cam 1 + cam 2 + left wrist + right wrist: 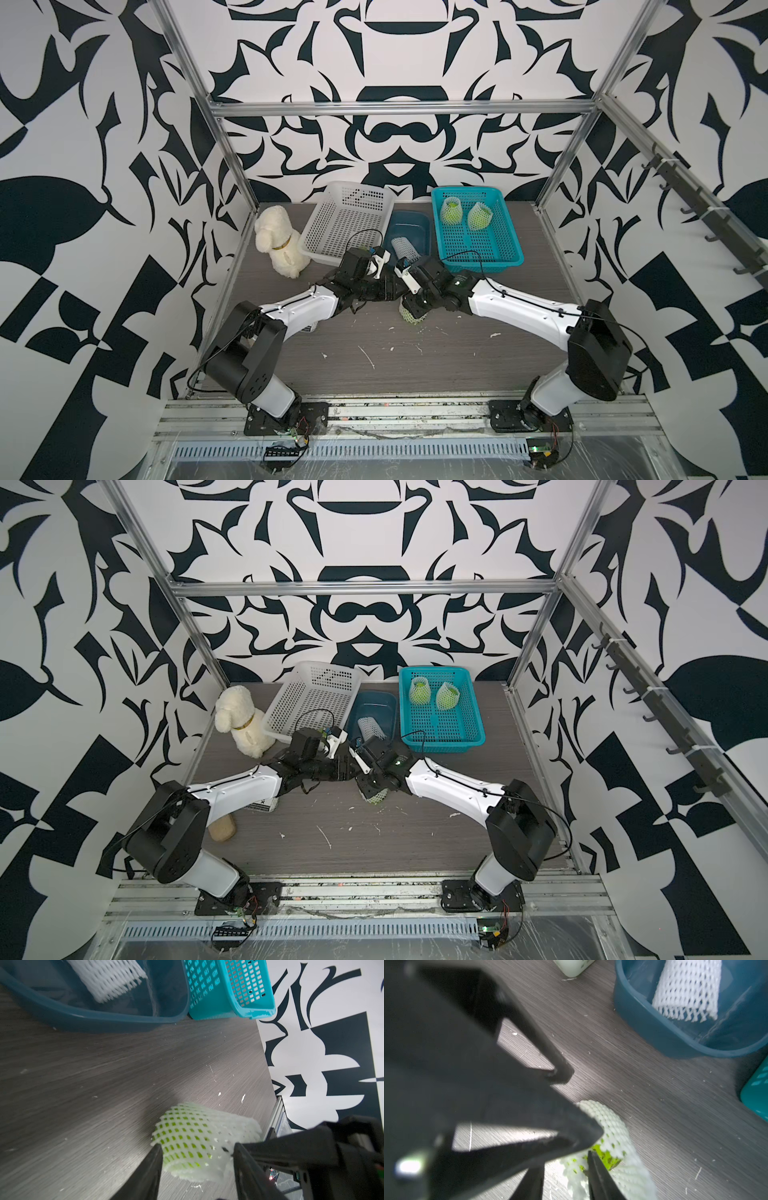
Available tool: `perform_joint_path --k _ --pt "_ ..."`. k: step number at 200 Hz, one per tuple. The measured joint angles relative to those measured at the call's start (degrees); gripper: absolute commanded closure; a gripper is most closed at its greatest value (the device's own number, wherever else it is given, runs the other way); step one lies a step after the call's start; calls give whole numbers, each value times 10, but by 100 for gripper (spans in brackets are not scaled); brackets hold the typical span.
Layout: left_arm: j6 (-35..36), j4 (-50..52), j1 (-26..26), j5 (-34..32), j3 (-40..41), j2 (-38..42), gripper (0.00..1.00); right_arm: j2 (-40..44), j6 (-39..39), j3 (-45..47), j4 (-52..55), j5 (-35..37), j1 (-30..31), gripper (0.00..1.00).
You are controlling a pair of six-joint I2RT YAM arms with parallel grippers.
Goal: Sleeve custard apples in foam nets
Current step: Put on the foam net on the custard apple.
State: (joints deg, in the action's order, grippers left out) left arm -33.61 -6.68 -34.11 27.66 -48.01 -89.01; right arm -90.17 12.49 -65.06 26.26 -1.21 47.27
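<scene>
One custard apple in a white foam net (415, 320) lies on the grey table between both arms, mostly hidden under the wrists in both top views. In the left wrist view my left gripper (197, 1146) is open, its fingers standing either side of the netted fruit (187, 1134). In the right wrist view my right gripper (566, 1159) is open at the net's mouth (612, 1147). One finger (598, 1178) is against the bare green skin there, and the other is outside the net. Two more netted custard apples (451, 211) (480, 216) sit in the teal basket (478, 259). A spare foam net (405, 248) lies in the dark blue tub (409, 222).
A white perforated basket (345, 224) stands at the back, left of the tub. A cream plush dog (278, 245) sits at the back left. A beige block (222, 827) lies under the left arm. Foam crumbs (368, 357) litter the front of the table.
</scene>
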Motion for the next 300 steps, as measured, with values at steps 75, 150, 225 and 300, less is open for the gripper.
perform_joint_path --k 75,150,225,300 --pt "13 25 -4 1 -1 -28 46 58 9 1 4 -5 -40 53" --pt "18 43 -5 -13 -2 -24 46 31 44 34 -40 -64 -69 100" --pt "19 59 13 -74 9 35 43 16 69 43 -82 -119 -63 100" --pt "5 63 49 -104 47 92 37 -2 53 37 -37 -64 -10 100"
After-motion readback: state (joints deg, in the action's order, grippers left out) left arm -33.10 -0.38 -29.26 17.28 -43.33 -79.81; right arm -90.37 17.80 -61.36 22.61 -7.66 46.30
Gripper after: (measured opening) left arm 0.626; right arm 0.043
